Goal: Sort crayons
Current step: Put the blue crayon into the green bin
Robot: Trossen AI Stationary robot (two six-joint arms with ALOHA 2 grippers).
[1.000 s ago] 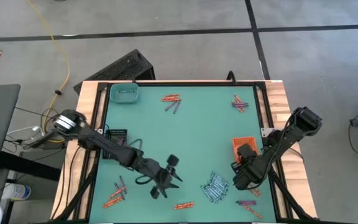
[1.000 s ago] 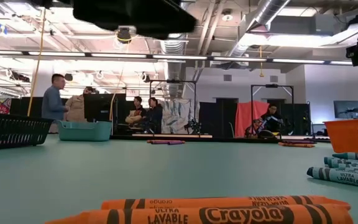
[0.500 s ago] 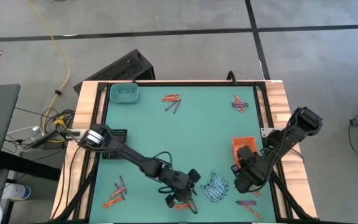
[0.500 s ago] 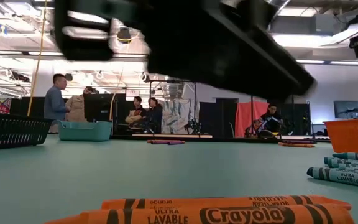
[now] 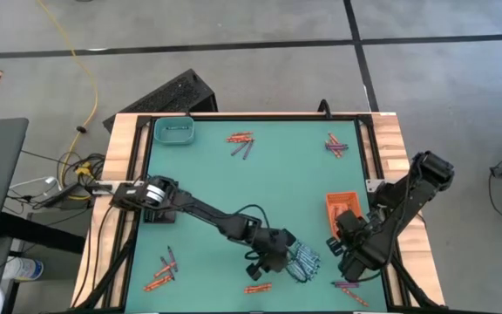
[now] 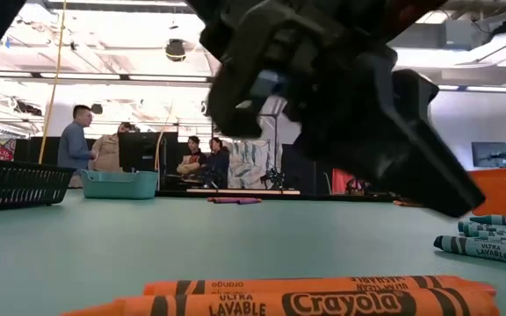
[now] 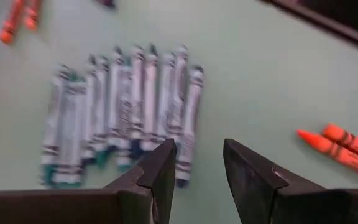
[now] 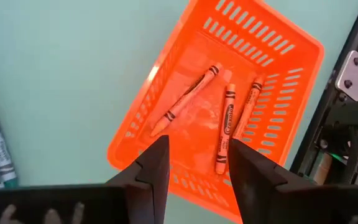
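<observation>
Inside orange tray [image 8: 278,56]: three orange crayons [image 8: 229,121]. Blue-grey crayons [image 7: 120,112], scattered clusters unsorted. Left gripper [image 7: 197,177] and right gripper [image 8: 194,171] both spread, empty.

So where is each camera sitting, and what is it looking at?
High view: above the table, looking straight down; shows both arms, the left gripper over the blue-grey crayons.
Low view: at tabletop height, looking across two orange crayons into the room with people; a dark arm looms close.
Left wrist view: looks down past its open fingers at the blue-grey crayons, as the high view does.
Right wrist view: looks past its open fingers into the orange tray holding three crayons.
</observation>
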